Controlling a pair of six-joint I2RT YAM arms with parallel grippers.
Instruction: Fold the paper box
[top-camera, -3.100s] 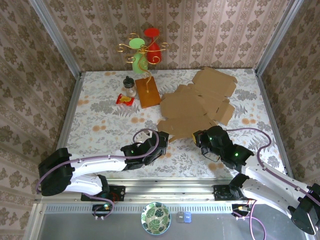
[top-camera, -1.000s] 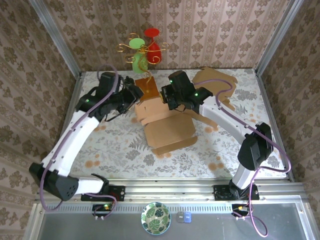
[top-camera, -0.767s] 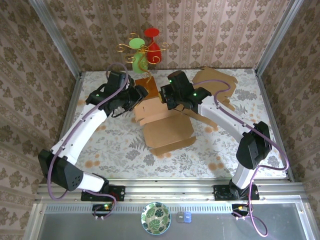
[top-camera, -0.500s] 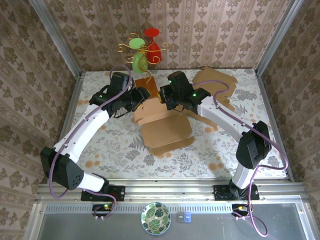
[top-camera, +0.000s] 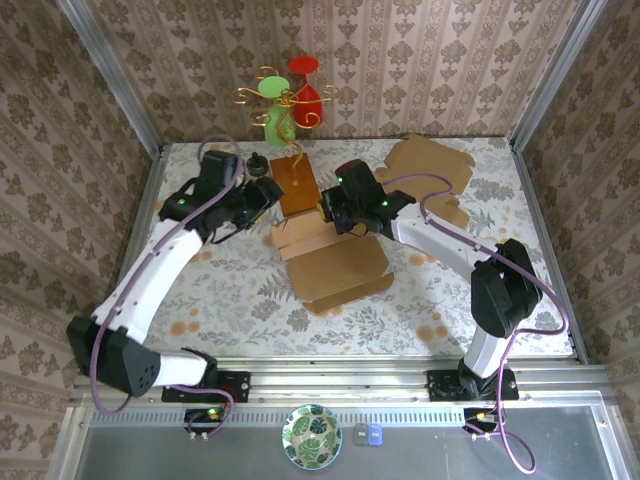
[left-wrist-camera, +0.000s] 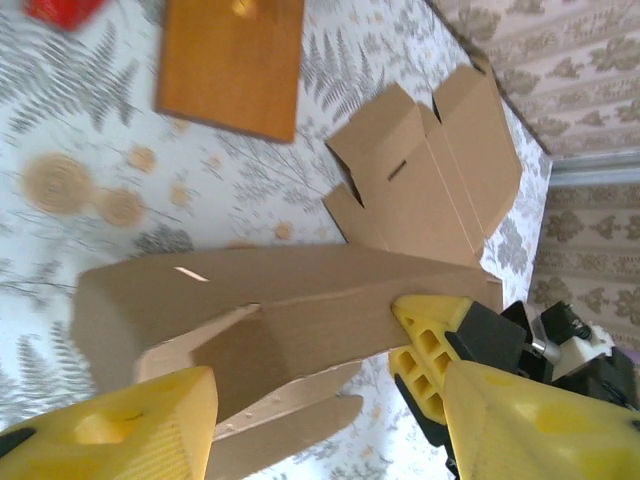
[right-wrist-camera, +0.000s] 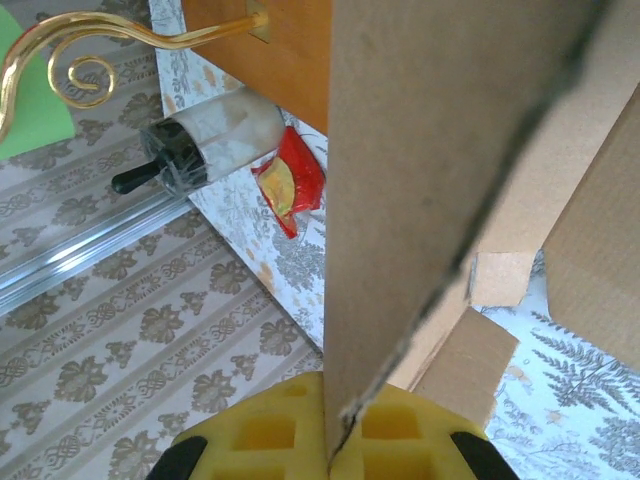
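The paper box (top-camera: 340, 262) is a brown cardboard blank, partly folded up, at the table's middle. My right gripper (top-camera: 328, 212) is at its far edge. In the right wrist view the yellow pads (right-wrist-camera: 400, 440) are pinched on an upright panel of the box (right-wrist-camera: 420, 150). My left gripper (top-camera: 268, 193) hangs at the box's far left corner. In the left wrist view the left gripper (left-wrist-camera: 320, 430) is open, with the box's end flaps (left-wrist-camera: 270, 330) between its wide-apart fingers (left-wrist-camera: 130, 430). The right gripper's yellow finger (left-wrist-camera: 430, 330) shows on the box's edge.
A second flat cardboard blank (top-camera: 430, 170) lies at the back right. A wooden board (top-camera: 293, 180), a small bottle (top-camera: 256, 165) and a gold stand with red and green pieces (top-camera: 285, 100) stand at the back. A red packet (right-wrist-camera: 290, 185) lies by the bottle. A bowl (top-camera: 311, 436) sits below the table's near edge.
The left gripper pushed in toward the box's left end, then drew back to the left. The right gripper kept its grip and shifted slightly nearer, and the box moved with it.
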